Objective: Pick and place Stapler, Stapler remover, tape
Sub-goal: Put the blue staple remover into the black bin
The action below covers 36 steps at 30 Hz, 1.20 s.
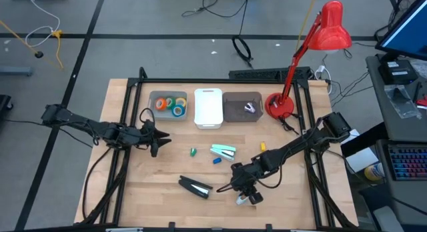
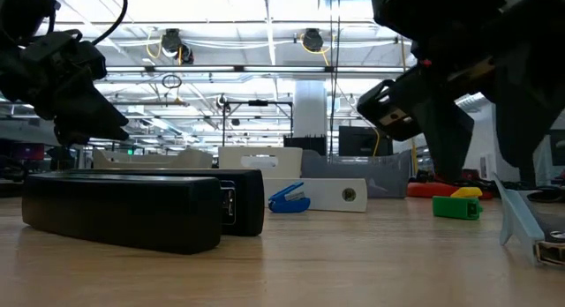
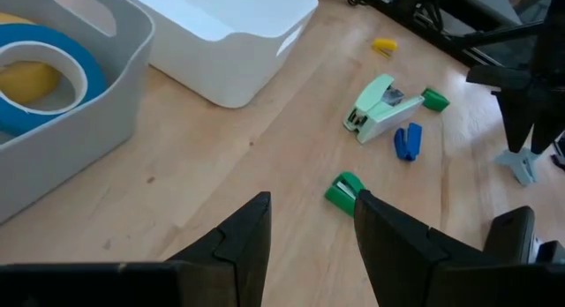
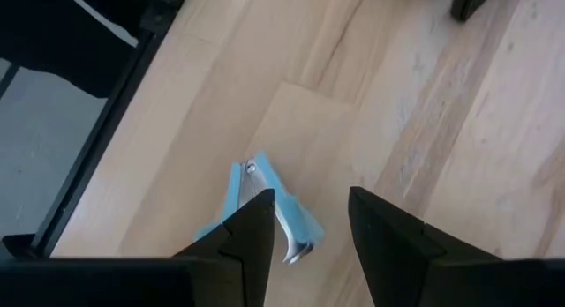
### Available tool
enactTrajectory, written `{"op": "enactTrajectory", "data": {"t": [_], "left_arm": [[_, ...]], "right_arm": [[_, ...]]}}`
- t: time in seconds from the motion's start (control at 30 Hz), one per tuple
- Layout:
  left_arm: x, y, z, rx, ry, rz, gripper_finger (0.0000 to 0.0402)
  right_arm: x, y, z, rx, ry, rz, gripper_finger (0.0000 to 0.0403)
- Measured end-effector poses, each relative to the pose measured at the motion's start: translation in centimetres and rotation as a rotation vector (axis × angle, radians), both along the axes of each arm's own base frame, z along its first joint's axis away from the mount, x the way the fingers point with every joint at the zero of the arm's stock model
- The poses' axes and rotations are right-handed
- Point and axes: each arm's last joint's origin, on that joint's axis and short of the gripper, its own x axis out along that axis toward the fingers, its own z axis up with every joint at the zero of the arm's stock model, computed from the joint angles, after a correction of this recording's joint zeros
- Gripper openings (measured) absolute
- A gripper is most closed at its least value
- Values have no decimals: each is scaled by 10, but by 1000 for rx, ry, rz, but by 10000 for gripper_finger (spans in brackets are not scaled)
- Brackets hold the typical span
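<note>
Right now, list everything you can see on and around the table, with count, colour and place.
Tape rolls: several, orange, green, yellow and blue, in the grey left bin.
White bin: one, middle of the back row.
Dark grey bin: one, right of the white bin, a small pale item inside.
Desk lamp: one, red, back right corner.
Mint stapler: one, table centre.
Black stapler: one, front centre.
Light blue staple remover: one, front, under the right gripper.
Small pieces: green, blue, yellow, near the mint stapler.
Left gripper: open, hovering left of centre.
Right gripper: open, over the staple remover.
</note>
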Motion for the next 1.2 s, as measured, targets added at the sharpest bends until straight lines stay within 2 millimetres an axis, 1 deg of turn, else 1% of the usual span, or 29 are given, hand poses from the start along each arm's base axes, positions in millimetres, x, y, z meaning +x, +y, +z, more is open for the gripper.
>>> {"op": "enactTrajectory", "data": {"t": [0.33, 0.47, 0.53, 0.9, 1.2], "left_arm": [[0, 0, 0, -5, -2, 3, 163], [0, 0, 0, -5, -2, 3, 163], [0, 0, 0, -6, -3, 3, 163], [0, 0, 0, -10, -3, 5, 163], [0, 0, 0, -4, -1, 2, 163]], "right_arm": [[-1, 4, -6, 5, 29, 6, 141], [-1, 4, -12, -11, 47, 0, 141], [1, 4, -10, 1, 31, -12, 139], [1, 5, -9, 8, 25, -17, 80], [-1, 4, -11, -7, 54, -14, 68]]}}
